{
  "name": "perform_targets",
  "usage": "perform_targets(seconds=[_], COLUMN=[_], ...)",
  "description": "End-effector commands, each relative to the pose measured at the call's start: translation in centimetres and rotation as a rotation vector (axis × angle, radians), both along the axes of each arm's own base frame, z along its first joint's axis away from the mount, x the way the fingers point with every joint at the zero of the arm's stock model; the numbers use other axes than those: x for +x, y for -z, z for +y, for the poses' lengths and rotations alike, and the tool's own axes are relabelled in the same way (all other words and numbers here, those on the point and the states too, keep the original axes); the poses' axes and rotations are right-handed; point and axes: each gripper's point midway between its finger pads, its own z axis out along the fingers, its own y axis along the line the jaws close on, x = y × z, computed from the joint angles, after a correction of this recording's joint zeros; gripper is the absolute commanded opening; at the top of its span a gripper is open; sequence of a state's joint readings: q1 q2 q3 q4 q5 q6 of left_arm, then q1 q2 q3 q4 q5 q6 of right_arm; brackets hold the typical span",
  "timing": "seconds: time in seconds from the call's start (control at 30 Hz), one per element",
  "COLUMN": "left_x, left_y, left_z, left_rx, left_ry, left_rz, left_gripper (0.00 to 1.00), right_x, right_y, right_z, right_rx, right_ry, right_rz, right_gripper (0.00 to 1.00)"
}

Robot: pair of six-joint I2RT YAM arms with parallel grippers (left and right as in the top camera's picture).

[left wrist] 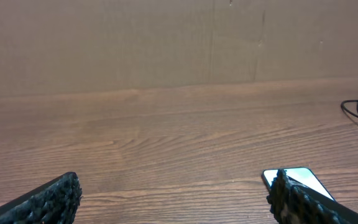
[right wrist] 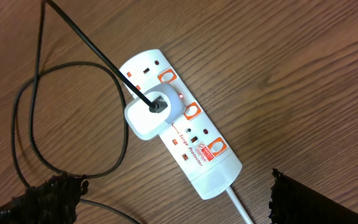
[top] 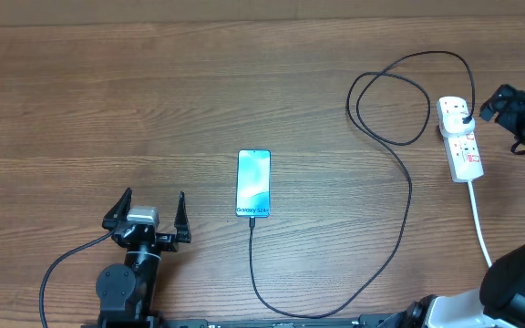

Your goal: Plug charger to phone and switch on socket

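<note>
The phone (top: pixel 253 182) lies flat at the table's middle, screen lit blue-teal. The charger (top: pixel 406 196), a thin black cable, meets the phone's bottom edge, loops right and runs up to the white socket (top: pixel 460 138). In the right wrist view the cable enters a white adaptor (right wrist: pixel 149 116) seated in the socket (right wrist: pixel 194 144), and a small red dot glows beside it. My right gripper (right wrist: pixel 174 203) hangs open near the socket. My left gripper (top: pixel 149 211) stands open and empty, left of the phone (left wrist: pixel 306 178).
The socket's thick white cord (top: pixel 479 223) runs toward the front right edge. A loop of the black cable (top: pixel 390 100) lies left of the socket. A cardboard wall (left wrist: pixel 166 43) backs the wooden table (top: pixel 108 100).
</note>
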State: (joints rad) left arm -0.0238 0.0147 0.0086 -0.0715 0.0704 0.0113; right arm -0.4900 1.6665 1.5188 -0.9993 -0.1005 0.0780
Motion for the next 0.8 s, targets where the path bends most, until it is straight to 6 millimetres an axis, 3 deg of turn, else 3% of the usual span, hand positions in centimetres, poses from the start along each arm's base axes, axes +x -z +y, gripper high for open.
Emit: perform_targets(seconds=[0.0, 0.3, 0.77], left_x=[0.0, 0.0, 0.0], left_y=[0.0, 0.0, 0.0], left_z=[0.3, 0.3, 0.3], left_rx=[0.019, 0.019, 0.019], left_ry=[-0.01, -0.01, -0.011], left_rz=[-0.006, -0.006, -0.006], left_gripper=[1.0, 1.0, 1.0], right_x=[0.2, 0.5, 2.7], right_y=[-3.0, -3.6, -3.8], right_z=[0.2, 1.4, 8.5], right_rx=[-0.035, -0.041, -0.035], right_ry=[-0.011, -0.042, -0.223], right_rz=[-0.073, -0.086, -0.095], right_gripper=[1.0, 1.0, 1.0])
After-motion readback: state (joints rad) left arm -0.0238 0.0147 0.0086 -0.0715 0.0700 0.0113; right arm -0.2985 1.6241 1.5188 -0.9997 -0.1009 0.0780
